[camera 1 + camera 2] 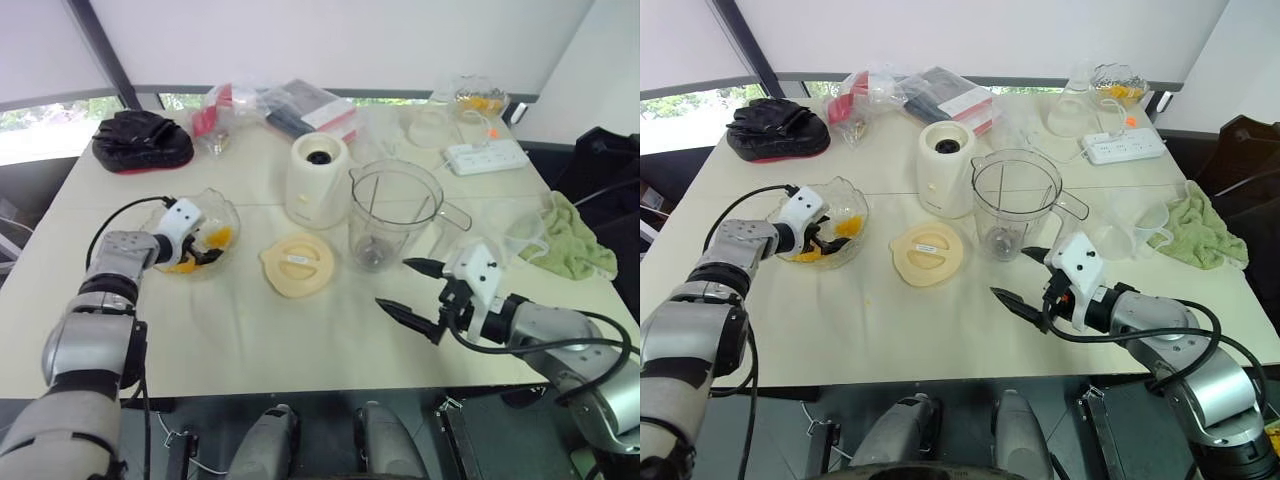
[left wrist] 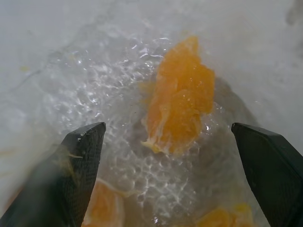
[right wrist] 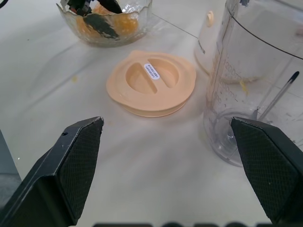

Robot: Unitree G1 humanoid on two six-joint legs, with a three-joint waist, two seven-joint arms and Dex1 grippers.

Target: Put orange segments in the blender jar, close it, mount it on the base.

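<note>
The left gripper (image 1: 820,238) is reaching into the crinkled clear bowl (image 1: 852,200) at the left of centre of the head view, its black fingers spread wide with nothing between them. In the left wrist view an orange segment (image 2: 179,98) is lying on the bowl's bumpy floor between the two fingers (image 2: 78,165), apparently touching neither, though the close view makes contact hard to judge. More orange segments (image 2: 105,206) are sitting lower in that view, near the fingertips.

The right gripper (image 1: 412,289) is hovering above the cream table (image 1: 300,340) at the lower right of the frame, jaws standing fully apart and empty. It is pointing toward the pale-yellow lid (image 3: 151,82), which is lying flat on the table just beside the bowl.

The blender jar (image 1: 393,212) is standing upright and uncovered at the centre of the frame, just right of the lid, with no fruit showing inside. The base (image 1: 318,178) is standing just behind and left of the jar, its dark socket facing up.

A green cloth (image 1: 572,236) is lying at the right edge and a white power strip (image 1: 487,155) at the upper right.
</note>
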